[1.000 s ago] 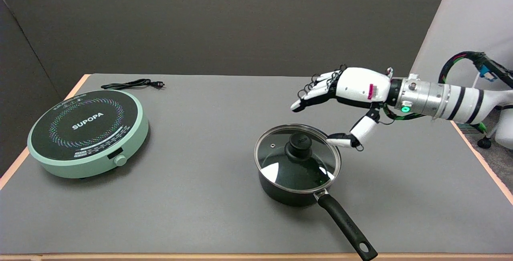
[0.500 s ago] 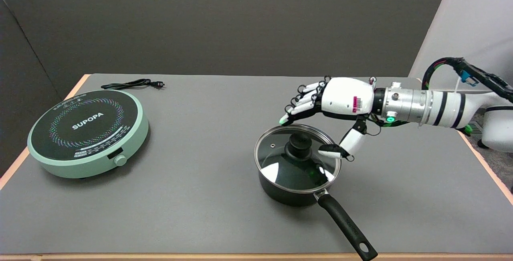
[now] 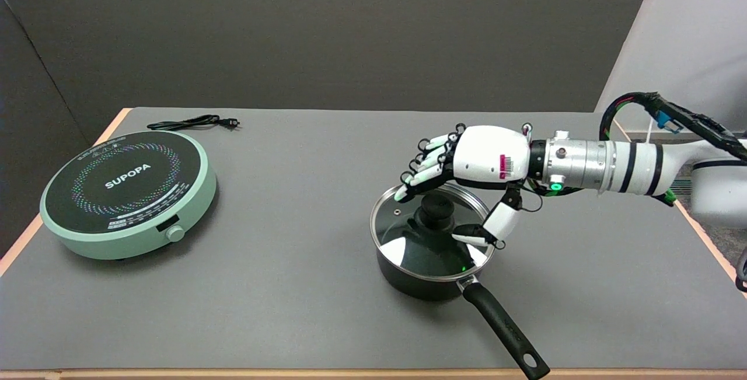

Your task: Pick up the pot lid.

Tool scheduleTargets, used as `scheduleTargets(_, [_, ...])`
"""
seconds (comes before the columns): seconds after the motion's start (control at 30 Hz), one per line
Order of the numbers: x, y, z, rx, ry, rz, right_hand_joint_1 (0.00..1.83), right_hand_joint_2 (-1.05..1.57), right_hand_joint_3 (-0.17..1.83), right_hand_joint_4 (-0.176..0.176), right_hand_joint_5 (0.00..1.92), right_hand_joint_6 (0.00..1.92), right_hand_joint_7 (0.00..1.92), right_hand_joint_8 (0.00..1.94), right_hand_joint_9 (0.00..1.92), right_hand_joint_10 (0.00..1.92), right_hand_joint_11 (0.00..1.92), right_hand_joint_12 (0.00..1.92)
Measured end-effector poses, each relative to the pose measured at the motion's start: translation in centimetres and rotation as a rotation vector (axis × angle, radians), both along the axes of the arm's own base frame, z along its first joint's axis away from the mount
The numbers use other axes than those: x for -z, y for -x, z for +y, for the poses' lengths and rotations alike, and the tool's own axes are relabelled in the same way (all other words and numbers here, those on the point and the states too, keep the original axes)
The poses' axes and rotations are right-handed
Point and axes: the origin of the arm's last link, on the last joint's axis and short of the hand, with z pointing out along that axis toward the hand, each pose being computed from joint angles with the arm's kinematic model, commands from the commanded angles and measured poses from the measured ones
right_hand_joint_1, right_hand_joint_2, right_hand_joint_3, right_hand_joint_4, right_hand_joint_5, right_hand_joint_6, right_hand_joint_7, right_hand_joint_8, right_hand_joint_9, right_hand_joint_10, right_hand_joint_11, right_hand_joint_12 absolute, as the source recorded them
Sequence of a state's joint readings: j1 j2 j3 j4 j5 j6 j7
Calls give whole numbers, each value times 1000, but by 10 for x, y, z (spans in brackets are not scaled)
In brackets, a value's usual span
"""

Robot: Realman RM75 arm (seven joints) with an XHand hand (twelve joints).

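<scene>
- One black pot (image 3: 417, 278) w/ long handle (image 3: 505, 330) pointing near-right, on the grey table (image 3: 292, 286), right of centre. Contents can't be made out thru the glass.
- One glass pot lid (image 3: 408, 234) sits on the pot, black knob (image 3: 436, 209) at its centre.
- Right hand (image 3: 467, 178) over the lid: fingers (image 3: 423, 164) spread on knob's far side, thumb (image 3: 493, 225) on near-right side; holds nothing, not clamped.
- One green induction cooktop (image 3: 128, 193) at far left, one black cord (image 3: 192, 123) behind it.
</scene>
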State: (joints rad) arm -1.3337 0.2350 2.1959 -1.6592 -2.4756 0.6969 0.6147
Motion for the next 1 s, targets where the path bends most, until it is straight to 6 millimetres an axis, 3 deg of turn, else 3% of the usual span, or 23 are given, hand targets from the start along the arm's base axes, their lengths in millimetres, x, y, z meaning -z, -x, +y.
scheduleTargets(0.53, [12, 2, -1, 6, -21, 5, 894, 596, 945, 148, 565, 318, 646, 201, 666, 403, 407, 674])
scheduleTargets(1.0, [10, 6, -9, 3, -13, 29, 899, 604, 940, 159, 572, 348, 647, 203, 667, 395, 409, 664])
